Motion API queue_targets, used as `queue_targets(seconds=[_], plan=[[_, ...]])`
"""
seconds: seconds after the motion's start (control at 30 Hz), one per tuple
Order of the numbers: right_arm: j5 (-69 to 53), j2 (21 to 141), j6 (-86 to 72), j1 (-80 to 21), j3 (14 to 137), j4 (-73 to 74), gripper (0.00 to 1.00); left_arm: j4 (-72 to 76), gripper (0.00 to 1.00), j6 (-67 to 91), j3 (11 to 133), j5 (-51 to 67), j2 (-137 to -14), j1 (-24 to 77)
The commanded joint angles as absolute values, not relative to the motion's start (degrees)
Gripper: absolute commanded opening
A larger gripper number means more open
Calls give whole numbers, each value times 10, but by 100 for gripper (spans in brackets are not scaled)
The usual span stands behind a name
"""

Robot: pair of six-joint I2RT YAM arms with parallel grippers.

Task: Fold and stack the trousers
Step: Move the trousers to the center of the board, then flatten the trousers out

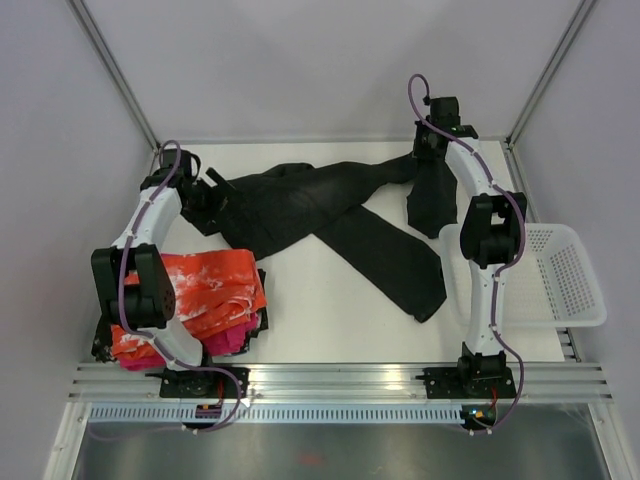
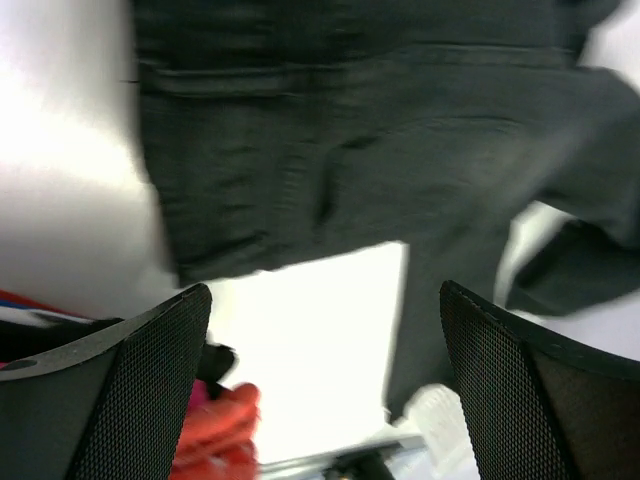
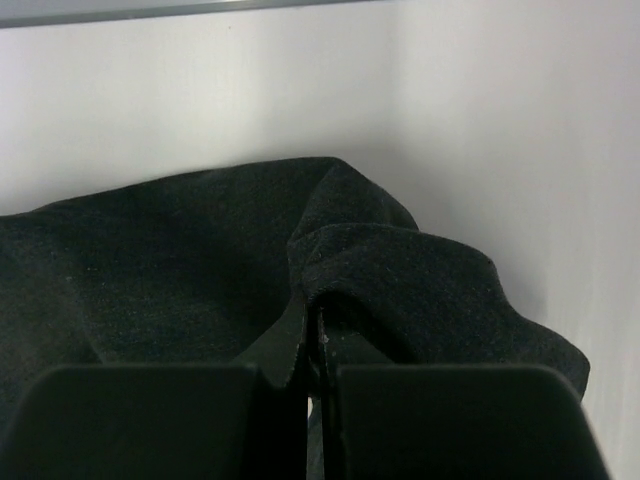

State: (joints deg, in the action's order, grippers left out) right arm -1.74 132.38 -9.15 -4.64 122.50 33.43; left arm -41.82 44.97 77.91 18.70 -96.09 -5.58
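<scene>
Blurred, edge-cropped trousers (image 2: 350, 150)

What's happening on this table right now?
Two robot arms are working on a pair of black trousers spread across the table with the legs crossed. The right gripper is shut on the fabric of one leg at the far right corner. The left gripper hangs open by the waist end, holding nothing. An orange-and-white garment lies folded on a pink garment near the left arm's base. The trousers are not yet folded.
</scene>
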Motion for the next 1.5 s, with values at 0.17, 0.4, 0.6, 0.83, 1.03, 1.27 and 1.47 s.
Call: queue_targets(seconds=[0.17, 0.4, 0.6, 0.83, 1.03, 1.27, 1.47], plan=[[-10, 1286, -76, -47, 1187, 324, 1, -376, 100, 381, 699, 54, -975, -54], [-11, 1281, -80, -48, 1174, 335, 0, -292, 98, 382, 664, 149, -1046, -19], [-10, 1273, -85, -47, 1161, 332, 0, -240, 94, 401, 659, 168, -1103, -10], [-6, 1259, -89, -47, 1153, 331, 0, -192, 31, 421, 670, 188, -1100, -8], [-4, 1209, -96, -47, 1153, 288, 0, -281, 2, 433, 824, 199, -1066, -10], [-12, 1146, -105, -33, 1235, 239, 0, -426, 2, 480, 1170, 150, -1042, -26], [-42, 1082, -84, -33, 1223, 180, 0, -451, 2, 623, 1226, 106, -1001, -31]])
